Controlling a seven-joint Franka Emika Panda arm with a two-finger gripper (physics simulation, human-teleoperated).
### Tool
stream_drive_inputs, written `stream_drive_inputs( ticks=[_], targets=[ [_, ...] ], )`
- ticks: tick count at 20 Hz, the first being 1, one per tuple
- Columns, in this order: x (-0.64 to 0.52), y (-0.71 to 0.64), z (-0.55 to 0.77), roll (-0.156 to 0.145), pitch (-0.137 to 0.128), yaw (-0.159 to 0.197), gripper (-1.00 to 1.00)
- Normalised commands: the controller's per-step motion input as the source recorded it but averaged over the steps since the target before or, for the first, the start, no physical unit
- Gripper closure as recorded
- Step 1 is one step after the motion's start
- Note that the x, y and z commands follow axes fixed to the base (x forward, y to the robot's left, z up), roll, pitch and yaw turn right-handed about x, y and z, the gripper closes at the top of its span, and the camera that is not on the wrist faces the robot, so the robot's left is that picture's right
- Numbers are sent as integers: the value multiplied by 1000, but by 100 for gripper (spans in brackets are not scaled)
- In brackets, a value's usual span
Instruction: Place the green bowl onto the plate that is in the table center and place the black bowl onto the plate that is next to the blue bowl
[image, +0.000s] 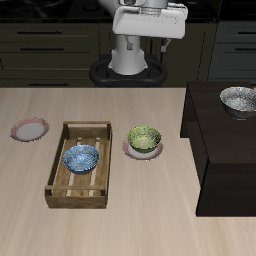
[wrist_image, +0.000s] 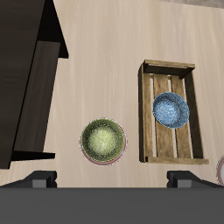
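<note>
Exterior view only: black bowl (image: 238, 99) upright on dark cabinet (image: 225, 150); spare plate (image: 30, 129) beyond the crate (image: 78, 165).
Wrist view: gripper (wrist_image: 111, 181) fingers wide apart, holding nothing.
Green bowl (image: 144, 137): upright on centre plate (image: 143, 150), beside the crate.
Blue bowl (image: 81, 158): inside the crate.
Worktop (image: 130, 220): pale wood; dark drawers behind.

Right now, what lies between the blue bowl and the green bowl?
Only the wooden tray's side wall and a strip of bare table separate the blue bowl from the green bowl; both views show this.
</note>
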Motion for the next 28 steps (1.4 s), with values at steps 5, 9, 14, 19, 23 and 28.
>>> stream_drive_inputs(
  ticks=[5, 9, 14, 19, 23, 28],
  targets=[
    [61, 244, 243, 10, -22, -12, -100],
    [171, 350, 200, 19, 19, -34, -100],
    [250, 237, 145, -13, 6, -11, -100],
    [253, 248, 61, 6, 27, -14, -100],
    [125, 397, 22, 34, 23, 2, -100],
    [207, 395, 51, -2, 15, -11, -100]
  ],
)
